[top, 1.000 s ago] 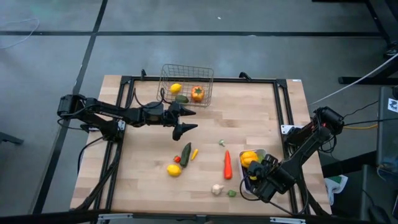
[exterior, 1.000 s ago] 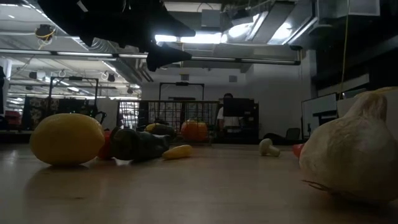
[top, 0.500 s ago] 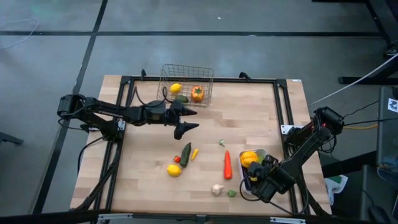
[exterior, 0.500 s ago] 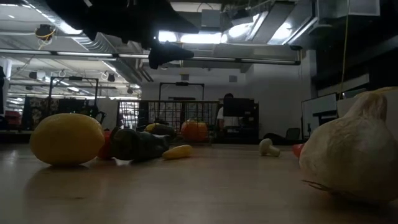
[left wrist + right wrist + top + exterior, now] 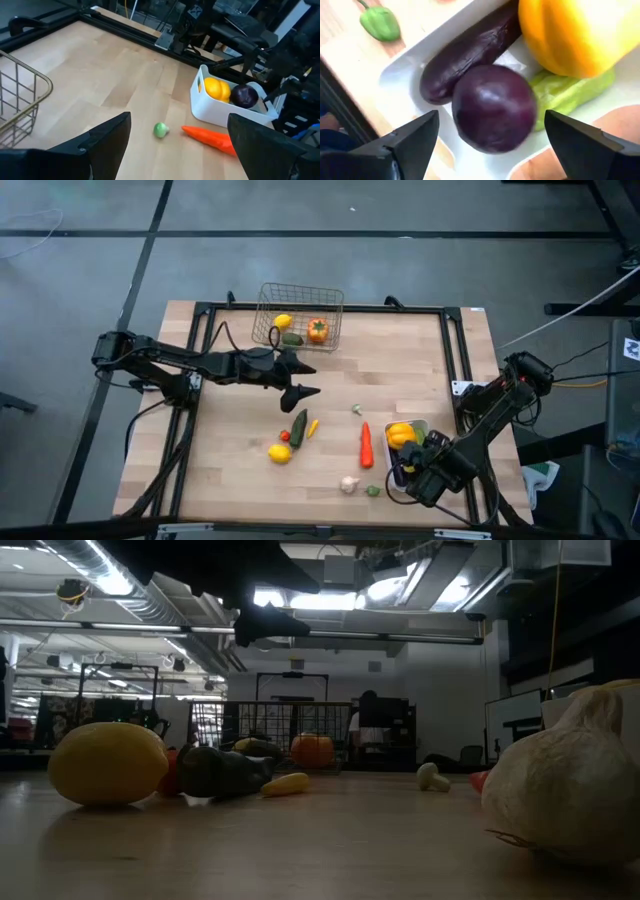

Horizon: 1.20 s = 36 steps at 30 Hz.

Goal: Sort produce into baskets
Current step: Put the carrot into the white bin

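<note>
Your right claw (image 5: 485, 145) is hanging open right over the white tray (image 5: 415, 62), w/ the round purple veg (image 5: 494, 107) lying loose under it beside eggplant (image 5: 465, 52) & yellow pepper (image 5: 575, 32). You're lifting straight up, pls, avoiding the rim. Left claw (image 5: 297, 379) is hovering open above the bench (image 5: 420, 360), cucumber (image 5: 299, 427) just below it.

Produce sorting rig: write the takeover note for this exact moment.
Left pincer: open, empty, above mid-table between the wire mesh basket and the loose pile.
Right pincer: open, over the white plastic tray, nothing held.
Done: basket holds a yellow lemon, an orange pepper and a dark green piece; tray holds a yellow pepper, a long purple eggplant, a round purple vegetable and a pale green piece.
Left on the table: orange carrot, second lemon, dark green cucumber, white garlic, several small pieces.
</note>
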Each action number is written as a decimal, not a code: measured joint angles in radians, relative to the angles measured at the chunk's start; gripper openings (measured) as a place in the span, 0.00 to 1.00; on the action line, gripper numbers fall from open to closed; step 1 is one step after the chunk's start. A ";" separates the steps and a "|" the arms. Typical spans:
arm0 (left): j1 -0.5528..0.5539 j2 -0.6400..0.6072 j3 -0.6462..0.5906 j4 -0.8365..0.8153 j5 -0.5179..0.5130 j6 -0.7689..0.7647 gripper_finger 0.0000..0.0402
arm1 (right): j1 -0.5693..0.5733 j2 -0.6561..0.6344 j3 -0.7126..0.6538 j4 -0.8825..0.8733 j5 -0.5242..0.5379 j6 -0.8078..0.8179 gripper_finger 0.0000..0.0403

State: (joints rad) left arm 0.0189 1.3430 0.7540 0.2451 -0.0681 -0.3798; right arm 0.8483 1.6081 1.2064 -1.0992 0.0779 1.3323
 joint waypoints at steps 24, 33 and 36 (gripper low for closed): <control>0.001 0.000 0.000 -0.002 0.000 0.020 0.81 | -0.191 -0.001 0.187 0.362 0.385 -0.061 0.89; 0.001 0.000 0.000 -0.003 0.000 0.020 0.81 | -0.307 0.052 0.188 0.390 0.291 -0.062 0.89; 0.001 0.000 0.000 -0.003 0.000 0.018 0.81 | -0.326 0.110 0.188 0.412 0.206 -0.057 0.89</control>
State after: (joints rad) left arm 0.0196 1.3430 0.7540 0.2424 -0.0685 -0.3619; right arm 0.5220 1.7184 1.3941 -0.6877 0.2844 1.2755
